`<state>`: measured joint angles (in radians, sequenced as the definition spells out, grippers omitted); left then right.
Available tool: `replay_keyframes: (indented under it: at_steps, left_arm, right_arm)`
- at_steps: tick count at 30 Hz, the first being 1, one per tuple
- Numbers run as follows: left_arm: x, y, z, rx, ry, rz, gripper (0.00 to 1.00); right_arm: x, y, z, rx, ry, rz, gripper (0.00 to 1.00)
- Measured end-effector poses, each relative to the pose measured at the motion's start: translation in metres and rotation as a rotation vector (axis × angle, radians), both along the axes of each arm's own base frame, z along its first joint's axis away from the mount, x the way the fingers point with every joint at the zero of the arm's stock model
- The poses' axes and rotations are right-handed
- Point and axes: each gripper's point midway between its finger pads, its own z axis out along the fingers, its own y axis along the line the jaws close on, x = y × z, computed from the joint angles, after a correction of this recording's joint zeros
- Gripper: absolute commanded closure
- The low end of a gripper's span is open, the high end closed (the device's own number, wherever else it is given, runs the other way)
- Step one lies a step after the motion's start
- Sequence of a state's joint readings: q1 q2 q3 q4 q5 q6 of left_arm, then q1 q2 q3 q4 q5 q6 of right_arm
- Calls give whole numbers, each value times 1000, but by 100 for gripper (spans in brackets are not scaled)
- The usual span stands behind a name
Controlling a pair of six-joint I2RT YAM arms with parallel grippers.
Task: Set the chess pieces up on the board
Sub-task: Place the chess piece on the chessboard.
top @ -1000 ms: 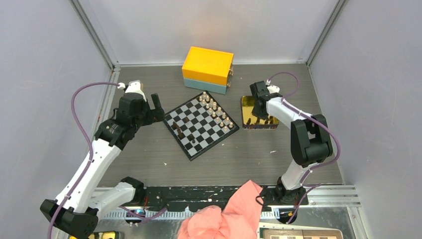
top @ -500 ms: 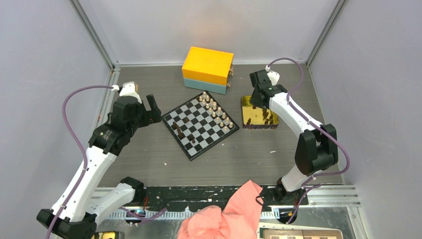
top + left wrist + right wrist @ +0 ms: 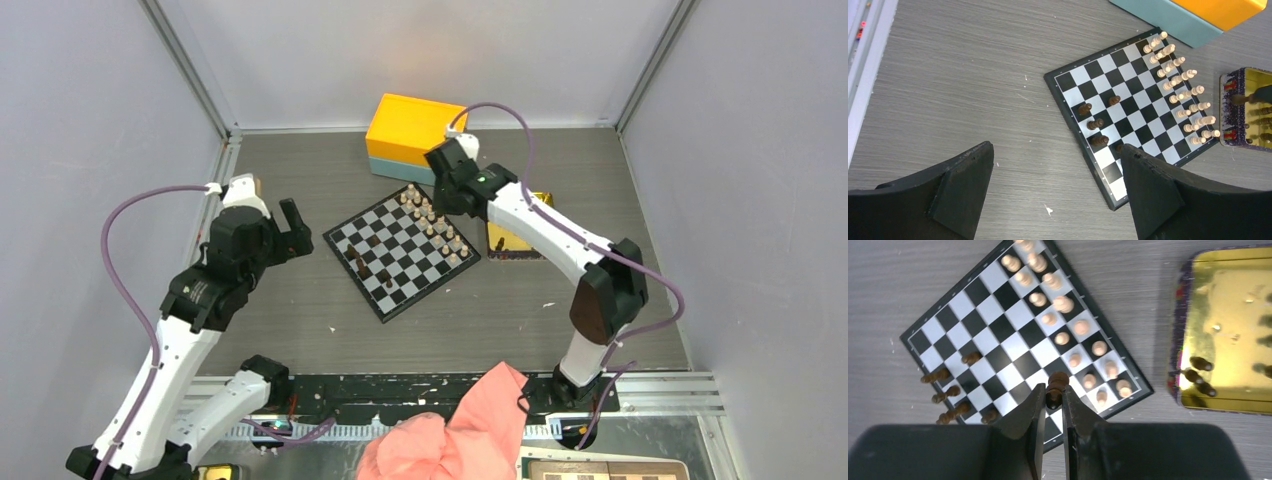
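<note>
The black-and-white board [image 3: 395, 225] lies at mid-table, turned diamond-wise. Light tan chess pieces [image 3: 435, 225] fill two rows along its far right edge, and several dark brown ones [image 3: 365, 262] stand near its left edge. Above the board's far right part, my right gripper [image 3: 452, 195] is shut on a dark brown piece [image 3: 1056, 382] that pokes out between the fingertips [image 3: 1037, 395]. More dark pieces [image 3: 1198, 372] lie in the gold tin [image 3: 1233, 330]. Left of the board, my left gripper [image 3: 1058, 150] hangs wide open over bare table, holding nothing.
A yellow-and-teal box [image 3: 415, 135] stands just behind the board. The gold tin [image 3: 515, 240] sits to the board's right, partly under the right arm. A pink cloth [image 3: 450, 430] lies at the near edge between the arm bases.
The right arm swung left from over the gold tin to above the board, carrying the dark piece. The left arm drew back leftward, away from the board.
</note>
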<state>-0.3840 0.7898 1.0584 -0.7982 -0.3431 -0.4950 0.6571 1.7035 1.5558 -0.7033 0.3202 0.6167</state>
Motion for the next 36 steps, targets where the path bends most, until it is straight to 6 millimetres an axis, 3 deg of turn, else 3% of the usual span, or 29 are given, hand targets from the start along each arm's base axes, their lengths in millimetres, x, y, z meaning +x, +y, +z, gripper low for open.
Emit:
replay_keyframes:
  at_steps: [10, 17, 25, 36]
  left_arm:
    - [-18, 14, 4, 12, -15, 36, 3]
    - [-21, 18, 2, 23, -5, 45, 3]
    - [-20, 17, -1, 31, 8, 43, 3]
    - [-20, 17, -4, 35, 15, 43, 3]
  right_arm:
    - [-36, 93, -23, -27, 76, 242, 99]
    - [-70, 136, -32, -60, 110, 386, 99]
    - [-106, 158, -37, -87, 137, 504, 99]
    - [-125, 169, -65, -130, 180, 584, 99]
